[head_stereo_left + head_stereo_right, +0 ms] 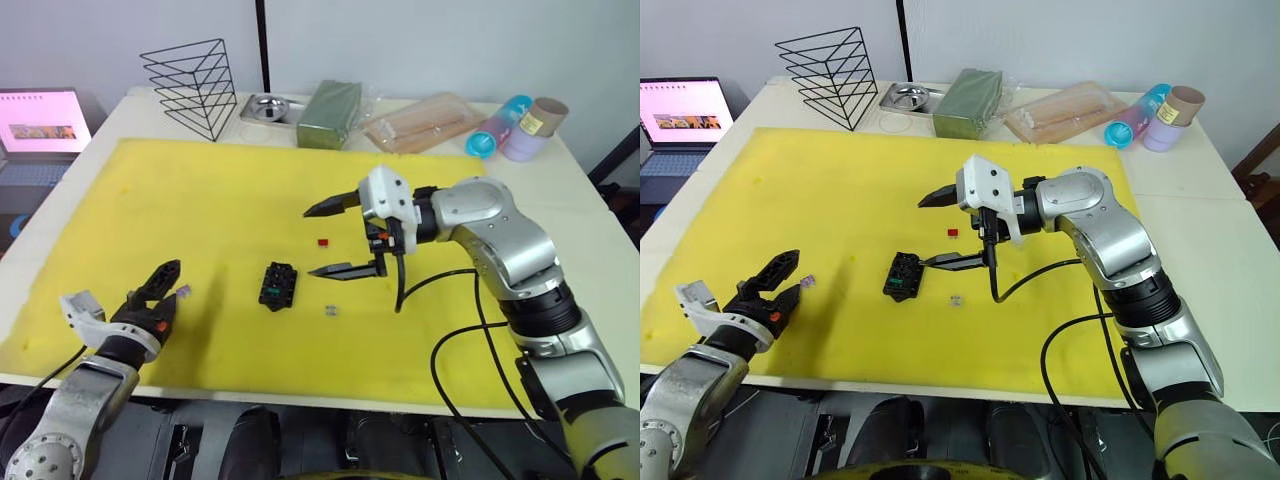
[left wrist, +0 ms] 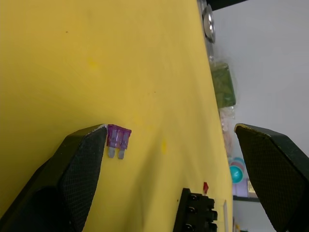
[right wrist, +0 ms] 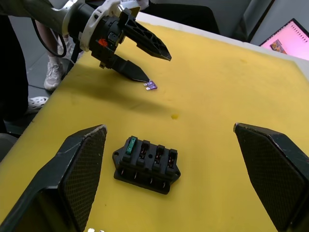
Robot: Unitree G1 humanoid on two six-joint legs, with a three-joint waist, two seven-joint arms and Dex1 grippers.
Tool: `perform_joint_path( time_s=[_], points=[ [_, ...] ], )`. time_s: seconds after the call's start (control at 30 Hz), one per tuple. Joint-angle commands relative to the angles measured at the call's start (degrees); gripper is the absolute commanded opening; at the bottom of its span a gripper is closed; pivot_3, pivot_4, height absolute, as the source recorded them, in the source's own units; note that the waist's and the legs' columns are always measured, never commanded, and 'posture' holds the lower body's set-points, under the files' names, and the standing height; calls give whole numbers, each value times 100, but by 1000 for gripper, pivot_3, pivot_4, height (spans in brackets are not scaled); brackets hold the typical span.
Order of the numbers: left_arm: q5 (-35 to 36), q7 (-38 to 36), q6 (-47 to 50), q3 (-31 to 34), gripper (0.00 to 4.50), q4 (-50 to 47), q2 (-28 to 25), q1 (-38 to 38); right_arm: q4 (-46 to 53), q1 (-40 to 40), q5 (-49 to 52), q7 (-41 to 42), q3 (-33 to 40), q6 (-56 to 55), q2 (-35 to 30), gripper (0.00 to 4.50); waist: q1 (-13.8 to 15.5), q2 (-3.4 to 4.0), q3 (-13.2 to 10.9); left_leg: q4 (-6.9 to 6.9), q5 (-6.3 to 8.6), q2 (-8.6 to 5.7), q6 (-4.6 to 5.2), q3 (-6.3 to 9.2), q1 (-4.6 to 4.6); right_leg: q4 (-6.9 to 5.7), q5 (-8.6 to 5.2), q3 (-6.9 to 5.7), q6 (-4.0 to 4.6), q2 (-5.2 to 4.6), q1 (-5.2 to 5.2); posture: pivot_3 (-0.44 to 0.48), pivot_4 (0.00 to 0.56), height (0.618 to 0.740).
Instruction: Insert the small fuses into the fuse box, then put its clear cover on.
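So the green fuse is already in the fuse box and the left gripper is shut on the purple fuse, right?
Not quite: the left gripper is open, with the purple fuse lying on the yellow mat beside one fingertip, as the left wrist view shows. The green fuse is indeed in the fuse box.

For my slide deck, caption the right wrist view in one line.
Open right pincer hovers over the fuse box, green fuse already seated.
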State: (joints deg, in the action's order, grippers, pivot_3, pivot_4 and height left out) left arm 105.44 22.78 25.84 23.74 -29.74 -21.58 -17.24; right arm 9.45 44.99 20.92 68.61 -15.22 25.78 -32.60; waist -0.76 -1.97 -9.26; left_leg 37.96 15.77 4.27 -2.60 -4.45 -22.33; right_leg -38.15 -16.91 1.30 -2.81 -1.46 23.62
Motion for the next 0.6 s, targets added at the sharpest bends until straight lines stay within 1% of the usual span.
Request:
perform_joint_path(
  time_s=[0.03,0.3,0.4,0.6],
  points=[
    [5,91,-6,4,4478,-106,-6,-24,127,106,18,-17,175,-62,-52,4500,1,0,0,0,0,0,0,0,0,0,0,0,0,0,0,0,150,740],
    [16,374,-52,-125,4478,-393,48,-131,165,83,38,-31,198,-37,-81,4500,-1,1,-1,-1,1,1,1,2,0,2,0,1,0,-3,0,0,150,740],
    [4,356,-27,-147,4478,-405,33,-142,185,74,45,-38,196,-31,-81,4500,0,2,-1,-1,1,0,1,2,0,3,0,1,0,-4,0,0,150,740],
    [117,-35,335,-89,4478,232,-346,158,226,78,58,-40,167,-14,-63,4500,9,8,-5,-1,1,-1,1,1,0,3,0,-1,1,-3,-1,0,150,740]
  ],
)
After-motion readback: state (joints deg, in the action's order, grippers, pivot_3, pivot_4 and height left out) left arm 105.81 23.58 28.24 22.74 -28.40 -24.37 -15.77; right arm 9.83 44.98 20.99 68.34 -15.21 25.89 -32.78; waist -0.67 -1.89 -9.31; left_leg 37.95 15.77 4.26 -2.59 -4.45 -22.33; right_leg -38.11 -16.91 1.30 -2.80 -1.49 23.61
